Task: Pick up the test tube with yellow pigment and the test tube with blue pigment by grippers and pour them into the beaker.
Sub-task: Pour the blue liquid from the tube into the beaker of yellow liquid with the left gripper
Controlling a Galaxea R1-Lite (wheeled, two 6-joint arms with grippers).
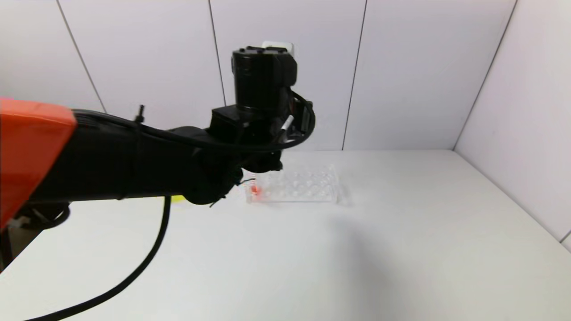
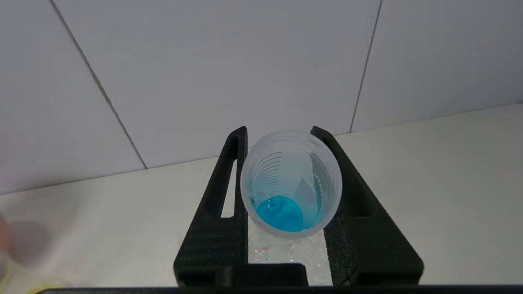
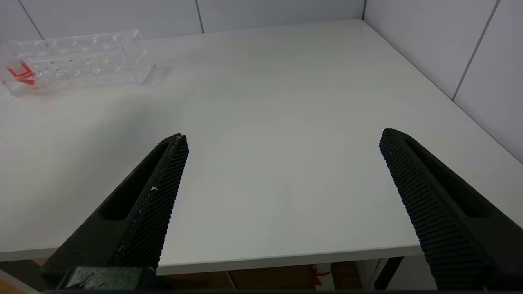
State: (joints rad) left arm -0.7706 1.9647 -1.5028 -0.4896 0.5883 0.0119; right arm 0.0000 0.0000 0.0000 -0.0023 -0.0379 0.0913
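Observation:
My left gripper (image 2: 280, 132) is shut on the test tube with blue pigment (image 2: 291, 183). I look into its open mouth: clear wall with ring marks, and bright blue liquid (image 2: 282, 214) pooled at its bottom. It is held above the middle of the clear tube rack (image 1: 296, 185). In the head view the left wrist (image 1: 263, 111) hides the gripper and the tube. My right gripper (image 3: 282, 139) is open and empty over the table's near edge. The beaker and the test tube with yellow pigment are not clearly in view; only a yellow patch (image 1: 178, 199) peeks from under the left arm.
The rack (image 3: 77, 61) holds a tube with orange-red liquid (image 1: 255, 190) at its left end. Blurred pink (image 2: 3, 234) and yellow (image 2: 41, 290) shapes lie at the left wrist view's edge. White walls close the table's back and right sides.

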